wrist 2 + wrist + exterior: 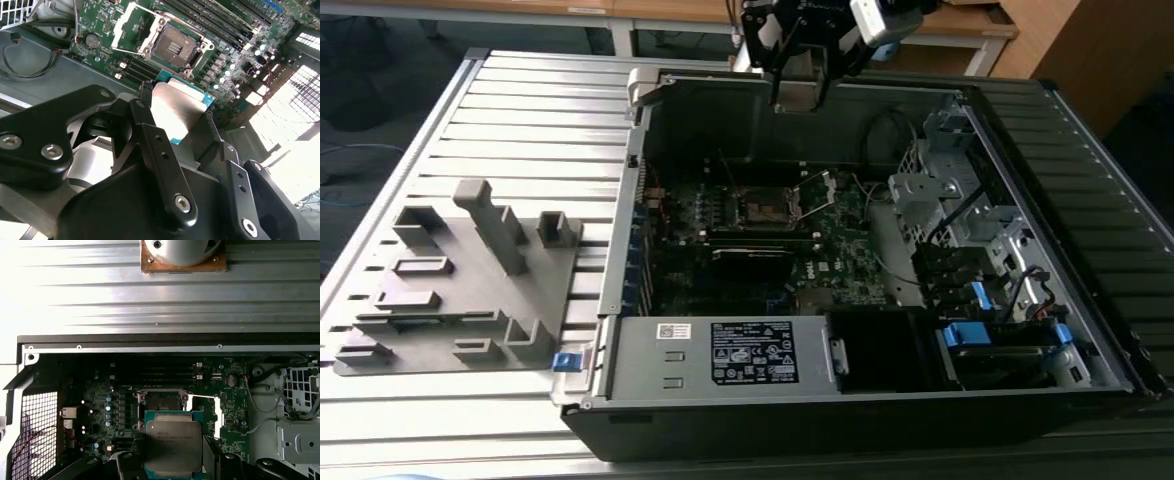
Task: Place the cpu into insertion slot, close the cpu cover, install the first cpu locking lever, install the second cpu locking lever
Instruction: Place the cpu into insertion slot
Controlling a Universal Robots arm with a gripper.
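Observation:
My gripper (798,92) hangs above the far wall of the open computer case and is shut on the cpu (172,444). The cpu is a flat square chip with a dull silver top and a teal edge. In the second wrist view the cpu (176,106) sits between the two black fingers (150,132). Below it on the green motherboard lies the bare insertion slot (160,401) (175,46) (761,205). The cpu cover (206,407) (126,24) (822,190), a shiny silver frame, stands swung open beside the slot. The cpu is well above the slot and apart from it.
A power supply box (750,350) with a white label fills the case's near end. A metal drive cage (947,190) and cables (260,400) take up the exterior view's right. A grey fixture block (454,280) rests on the ribbed table at the exterior view's left.

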